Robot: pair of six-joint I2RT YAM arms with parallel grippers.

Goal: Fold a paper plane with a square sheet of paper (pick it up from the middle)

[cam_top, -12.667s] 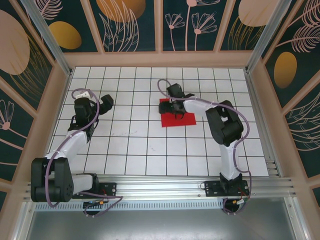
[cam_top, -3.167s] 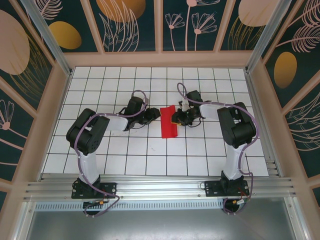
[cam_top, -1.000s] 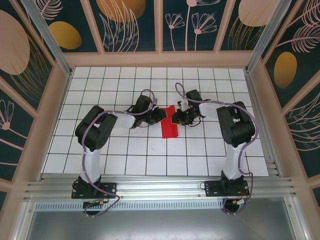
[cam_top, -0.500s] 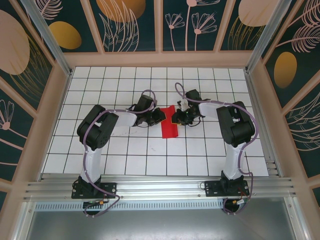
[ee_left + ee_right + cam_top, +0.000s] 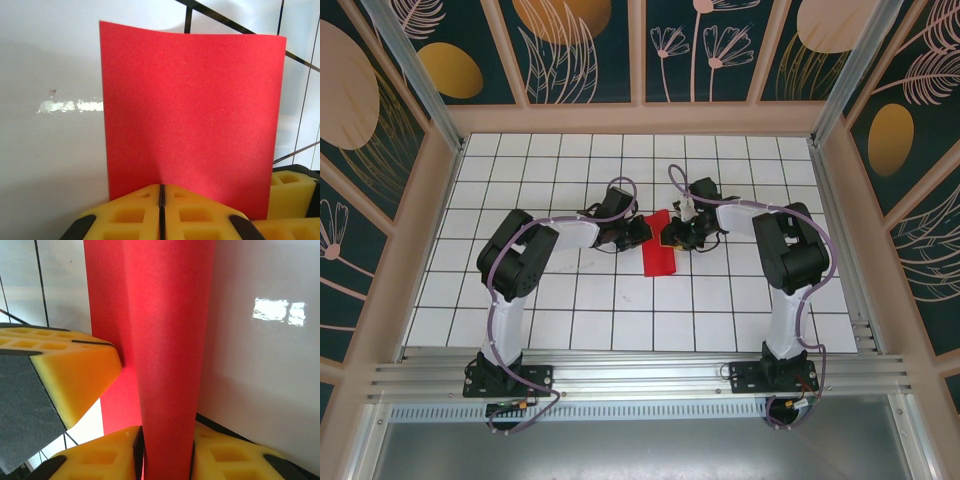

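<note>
At left on the white grid table, left arm reaches across toward centre, left gripper at the left edge of the square sheet of paper. Left wrist view: left gripper clenched, yellow pads pressed together on the near edge of the red sheet, which stretches away beyond the pads. Sheet sits mid-table, folded over to a narrow red strip running front to back, lower part lying on the tiles, upper end lifted between the two grippers. Right gripper just right of the strip's upper end, close to the left one. Right wrist view: right gripper opening around the sheet, a yellow pad loose on each side of the doubled red fold, which runs straight up from between them; one left-gripper pad touches the fold from the left side.
</note>
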